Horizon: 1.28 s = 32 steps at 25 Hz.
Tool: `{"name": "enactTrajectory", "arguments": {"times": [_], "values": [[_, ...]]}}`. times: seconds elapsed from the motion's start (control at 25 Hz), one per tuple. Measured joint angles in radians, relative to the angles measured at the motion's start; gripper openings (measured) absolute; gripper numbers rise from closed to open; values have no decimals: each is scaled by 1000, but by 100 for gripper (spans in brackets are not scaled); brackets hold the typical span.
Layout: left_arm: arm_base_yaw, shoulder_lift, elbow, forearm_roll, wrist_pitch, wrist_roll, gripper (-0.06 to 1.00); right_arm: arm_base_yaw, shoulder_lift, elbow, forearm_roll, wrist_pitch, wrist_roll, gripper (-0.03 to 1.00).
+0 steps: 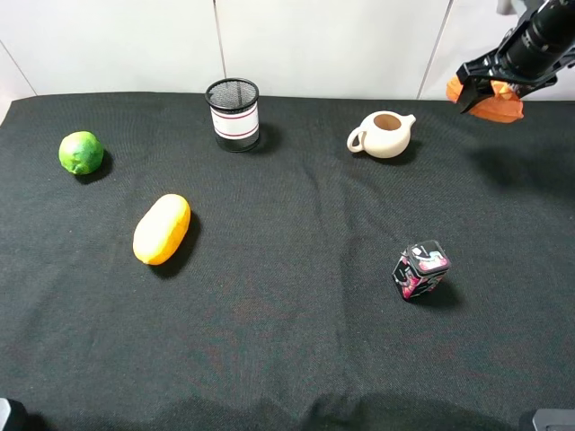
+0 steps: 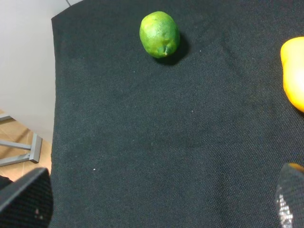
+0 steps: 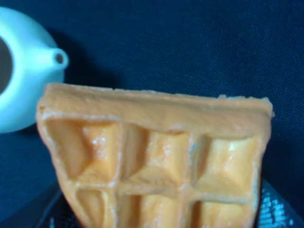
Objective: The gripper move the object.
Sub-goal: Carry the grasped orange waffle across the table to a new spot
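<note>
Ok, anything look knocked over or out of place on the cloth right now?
No, nothing looks knocked over: the small patterned box sits flat on its base. The mesh pen cup and teapot stand upright.

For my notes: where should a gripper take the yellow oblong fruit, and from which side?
Probably across its narrow middle, from straight above. The yellow fruit lies flat on the cloth, long axis slightly diagonal, with nothing touching its sides; its tapering rounded ends would likely slip.
</note>
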Motion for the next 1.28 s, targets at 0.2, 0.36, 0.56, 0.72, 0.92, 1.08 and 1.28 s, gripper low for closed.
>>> {"name": "enactTrajectory", "arguments": {"times": [0.2, 0.36, 0.56, 0.72, 0.92, 1.08, 1.28], "values": [[0, 0, 0, 0, -1, 0, 99, 0, 41, 0, 2, -42, 1, 51], [0, 0, 0, 0, -1, 0, 99, 0, 71, 0, 2, -57, 2, 51], [0, 0, 0, 0, -1, 0, 99, 0, 110, 2, 1, -95, 2, 51], [0, 0, 0, 0, -1, 0, 99, 0, 134, 6, 1, -121, 2, 51], [0, 0, 0, 0, -1, 0, 99, 0, 166, 6, 1, -127, 2, 51], [0, 0, 0, 0, -1, 0, 99, 0, 189, 6, 1, -147, 2, 51], [0, 0, 0, 1, -1, 0, 99, 0, 207, 6, 2, -168, 2, 51]]}}
